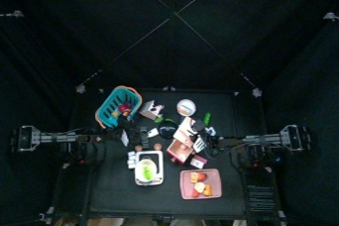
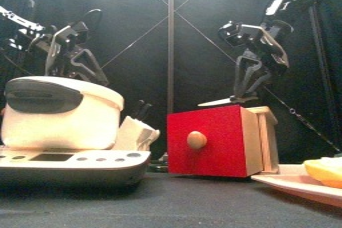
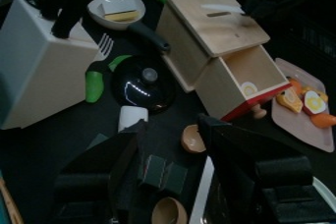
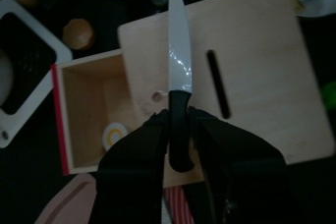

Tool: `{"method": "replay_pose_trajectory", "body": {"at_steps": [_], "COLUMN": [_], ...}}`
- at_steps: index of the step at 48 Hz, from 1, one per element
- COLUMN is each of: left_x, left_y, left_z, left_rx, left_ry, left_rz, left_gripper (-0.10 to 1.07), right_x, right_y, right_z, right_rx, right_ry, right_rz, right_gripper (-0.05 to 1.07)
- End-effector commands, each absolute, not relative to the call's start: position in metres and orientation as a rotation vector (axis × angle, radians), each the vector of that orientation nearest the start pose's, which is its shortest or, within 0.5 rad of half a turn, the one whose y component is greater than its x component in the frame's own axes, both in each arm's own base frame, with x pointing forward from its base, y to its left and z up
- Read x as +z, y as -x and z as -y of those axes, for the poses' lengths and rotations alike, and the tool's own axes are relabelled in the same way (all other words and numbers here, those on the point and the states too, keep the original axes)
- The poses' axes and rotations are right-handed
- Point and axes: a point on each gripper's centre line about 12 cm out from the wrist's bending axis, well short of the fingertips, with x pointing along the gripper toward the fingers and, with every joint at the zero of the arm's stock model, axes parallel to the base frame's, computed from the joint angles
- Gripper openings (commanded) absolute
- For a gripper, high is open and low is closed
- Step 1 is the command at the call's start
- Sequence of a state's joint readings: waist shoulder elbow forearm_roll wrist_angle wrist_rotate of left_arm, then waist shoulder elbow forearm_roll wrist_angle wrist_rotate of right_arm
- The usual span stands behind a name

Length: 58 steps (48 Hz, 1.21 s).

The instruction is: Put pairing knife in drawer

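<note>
The pairing knife has a white blade and a black handle, and my right gripper is shut on the handle. It hovers over the wooden box, blade lying along the slotted top. The box's drawer stands pulled out beside the blade, a toy egg slice inside. In the front view the knife lies level just above the box, whose drawer has a red front and a round wooden knob. My left gripper hangs open and empty at the table's left, with the open drawer ahead of it.
A white appliance stands at the front left. A plate with cut fruit sits at the front right. A teal basket is at the back left. A black and green utensil and a small bowl lie near the box.
</note>
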State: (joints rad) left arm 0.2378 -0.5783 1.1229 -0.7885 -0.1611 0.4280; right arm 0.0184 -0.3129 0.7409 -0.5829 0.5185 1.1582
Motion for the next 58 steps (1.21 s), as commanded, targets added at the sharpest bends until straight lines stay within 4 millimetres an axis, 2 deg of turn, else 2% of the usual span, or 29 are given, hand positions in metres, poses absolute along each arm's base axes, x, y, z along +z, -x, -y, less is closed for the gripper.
{"method": "replay_pose_trajectory", "body": {"at_steps": [1, 12, 20, 31, 43, 53, 58], "left_x": [0.211, 0.211, 0.211, 0.209, 0.209, 0.209, 0.209], "left_y": [-0.241, -0.241, -0.241, -0.240, -0.240, -0.240, -0.240], "left_z": [-0.073, -0.073, -0.073, -0.073, -0.072, -0.072, -0.072], "left_rx": [0.422, 0.420, 0.421, 0.421, 0.420, 0.421, 0.421], "left_ry": [0.368, 0.367, 0.368, 0.368, 0.367, 0.369, 0.369], "left_rz": [-0.349, -0.351, -0.351, -0.354, -0.355, -0.355, -0.355], "left_gripper": [0.84, 0.84, 0.84, 0.84, 0.84, 0.84, 0.84], "right_x": [0.232, 0.218, 0.198, 0.183, 0.190, 0.199, 0.207], "right_y": [-0.325, -0.341, -0.345, -0.348, -0.345, -0.341, -0.340], "right_z": [0.017, 0.003, 0.002, 0.001, -0.001, -0.001, -0.001], "right_rx": [-0.421, -0.330, -0.327, -0.320, -0.330, -0.369, -0.375], "right_ry": [-0.453, -0.386, -0.313, -0.248, -0.232, -0.209, -0.186], "right_rz": [-0.684, -0.689, -0.739, -0.779, -0.775, -0.782, -0.770], "right_gripper": [0.62, 0.62, 0.62, 0.63, 0.67, 0.81, 0.84]}}
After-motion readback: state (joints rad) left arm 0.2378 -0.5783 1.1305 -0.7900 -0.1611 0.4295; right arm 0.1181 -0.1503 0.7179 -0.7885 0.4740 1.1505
